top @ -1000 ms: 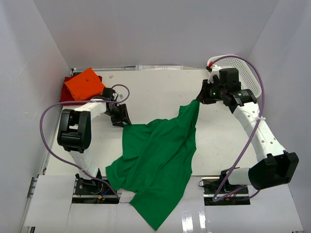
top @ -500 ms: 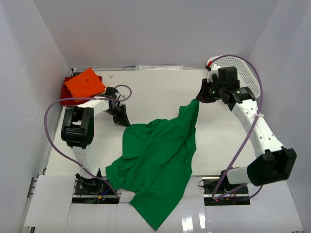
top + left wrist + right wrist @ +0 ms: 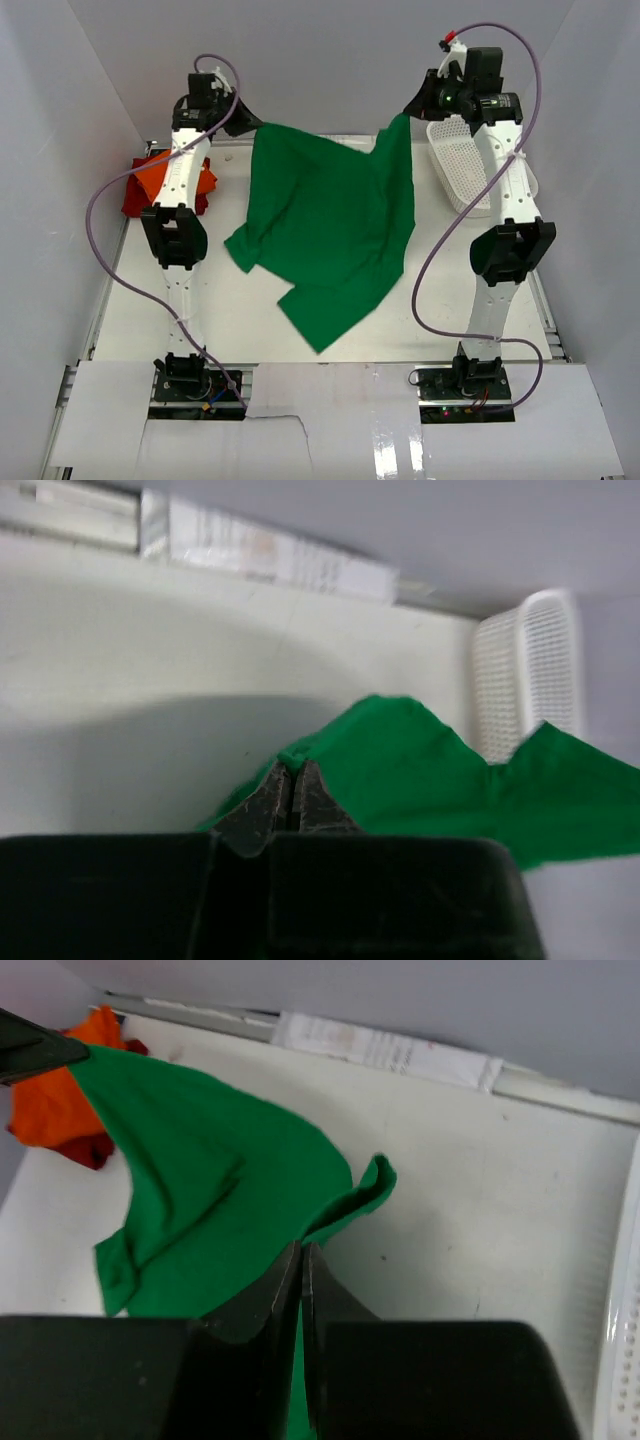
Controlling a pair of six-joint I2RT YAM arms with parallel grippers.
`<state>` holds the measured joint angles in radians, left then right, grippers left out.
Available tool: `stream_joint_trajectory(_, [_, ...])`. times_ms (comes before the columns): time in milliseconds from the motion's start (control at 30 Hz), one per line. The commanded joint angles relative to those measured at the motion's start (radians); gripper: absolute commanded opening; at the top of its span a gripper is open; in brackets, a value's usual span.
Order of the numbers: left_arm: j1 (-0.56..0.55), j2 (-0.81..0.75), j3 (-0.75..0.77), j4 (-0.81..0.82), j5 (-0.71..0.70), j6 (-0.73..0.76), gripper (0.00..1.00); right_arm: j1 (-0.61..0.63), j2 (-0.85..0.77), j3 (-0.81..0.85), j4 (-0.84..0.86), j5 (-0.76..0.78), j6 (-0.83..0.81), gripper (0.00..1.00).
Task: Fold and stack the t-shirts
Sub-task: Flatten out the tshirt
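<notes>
We just lifted the green shirt (image 3: pixel 330 215) high and wide. Our left tool (image 3: pixel 290 780) and right tool (image 3: pixel 301 1257) each pinch a corner, so folding can start.

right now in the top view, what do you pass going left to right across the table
orange t-shirt lying on the dark red t-shirt → green t-shirt → white mesh basket

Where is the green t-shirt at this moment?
In the top view the green t-shirt hangs in the middle, pinched by the left gripper and the right gripper, between the orange t-shirt and the white mesh basket.
</notes>
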<state>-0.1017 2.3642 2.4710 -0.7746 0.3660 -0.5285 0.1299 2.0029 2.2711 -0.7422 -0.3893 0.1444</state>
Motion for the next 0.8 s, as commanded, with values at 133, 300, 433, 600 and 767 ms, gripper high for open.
stream_joint_trajectory(133, [0.145,-0.332,-0.35,0.406,0.214,-0.148,0.0,-0.092,-0.21,-0.068,0.209,-0.347,0.014,0.08])
stream_joint_trajectory(300, [0.184,-0.724,-0.894,0.876,0.214,-0.159,0.0,-0.105,-0.533,-0.412,0.524,-0.347,0.029,0.08])
stream_joint_trajectory(433, [0.188,-0.683,-0.673,0.781,0.235,-0.12,0.0,-0.174,-0.391,-0.09,0.385,-0.452,0.075,0.08])
stream_joint_trajectory(600, [0.189,-0.502,-0.312,0.667,0.307,-0.165,0.0,-0.282,-0.265,0.177,0.519,-0.611,0.326,0.08])
stream_joint_trajectory(767, [0.188,-0.604,-0.332,0.699,0.32,-0.146,0.0,-0.312,-0.498,-0.062,0.727,-0.628,0.359,0.08])
